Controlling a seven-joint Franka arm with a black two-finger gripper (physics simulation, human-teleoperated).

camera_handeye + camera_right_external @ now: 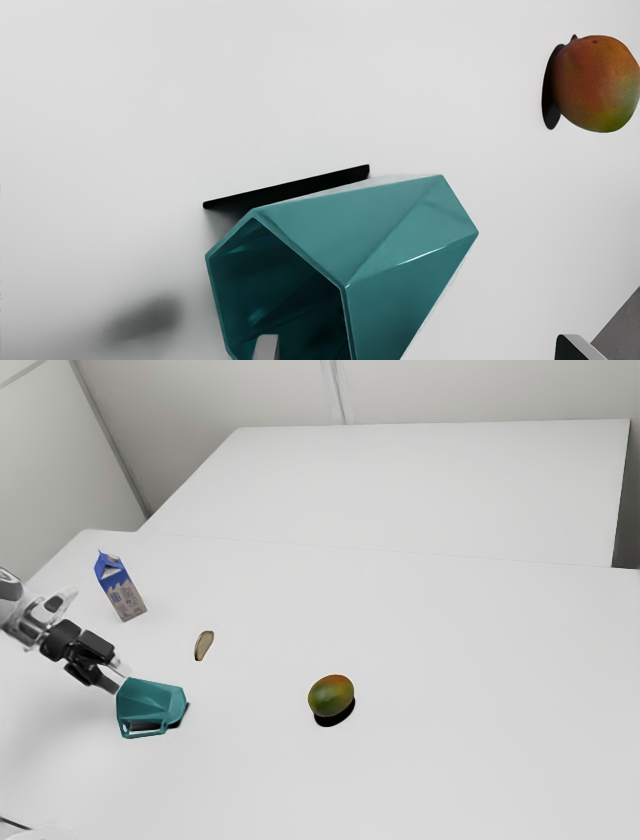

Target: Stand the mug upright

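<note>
In the exterior view my gripper (118,679) is at the left, right by the teal faceted mug (150,700), which lies on its side with its handle toward that view's bottom. The wrist view has the gripper (417,347) with its fingers wide apart. One fingertip (266,346) overlaps the open mouth of the mug (395,240), and the other stands off past its outer wall. Whether the first finger is inside the mouth or above it, I cannot tell. The mug's handle is hidden in the wrist view.
A red-green mango (331,696) rests on the white table (450,660), toward the exterior view's right from the mug. Beyond the mug are a small tan wedge-shaped piece (204,645) and a blue-topped carton (121,588). The mango (597,82) is also in the wrist view.
</note>
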